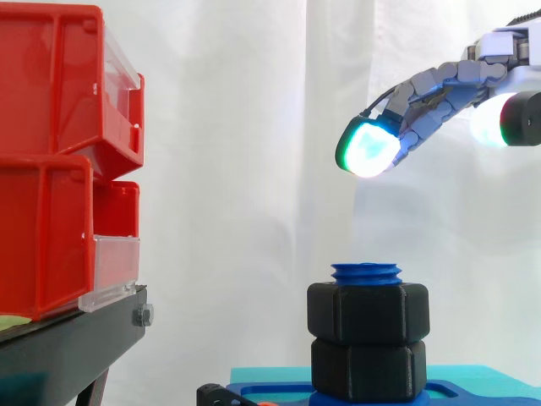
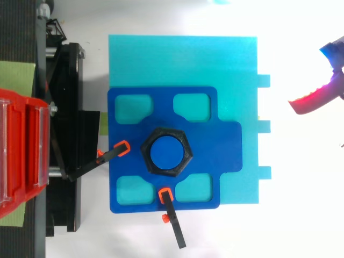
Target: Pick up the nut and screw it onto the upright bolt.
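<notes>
Hand, fingers slack and empty, hangs high beside the nut on the upward-pointing bolt.

A flat cyan plastic board lay on the white tabletop, bearing a dark blue cut-out plate toward its seven o'clock corner.

Blk nut on blue bolt
</notes>
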